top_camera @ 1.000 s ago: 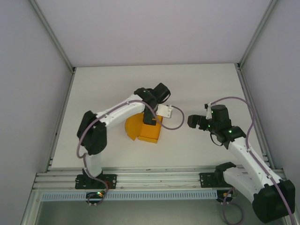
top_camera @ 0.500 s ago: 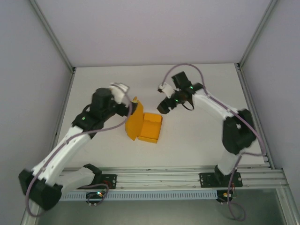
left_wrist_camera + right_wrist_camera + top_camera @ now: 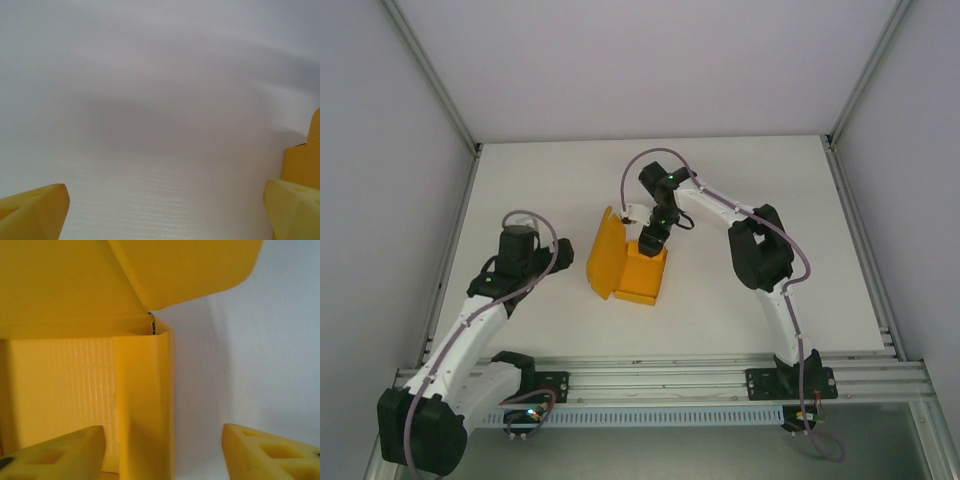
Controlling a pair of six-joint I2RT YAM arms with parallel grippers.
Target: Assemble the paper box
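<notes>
The paper box [image 3: 640,275] is bright orange card, lying mid-table with its lid flap [image 3: 603,255] standing open on its left side. My right gripper [image 3: 655,238] hangs over the box's far end. In the right wrist view its yellow fingers [image 3: 60,452] straddle an upright corner wall of the box [image 3: 145,405], with a gap on each side, so the right gripper [image 3: 162,432] is open. My left gripper [image 3: 520,245] is well left of the box. It stands wide open over bare table [image 3: 165,190], and the box's edge [image 3: 302,160] shows at the far right.
White table [image 3: 750,300] enclosed by grey walls on three sides. An aluminium rail [image 3: 660,380] carrying both arm bases runs along the near edge. The right arm's elbow [image 3: 760,250] sits just right of the box.
The left arm has pulled back from the box to the left. The right arm has swung across to the box's far end, and its jaws have narrowed around the wall.
</notes>
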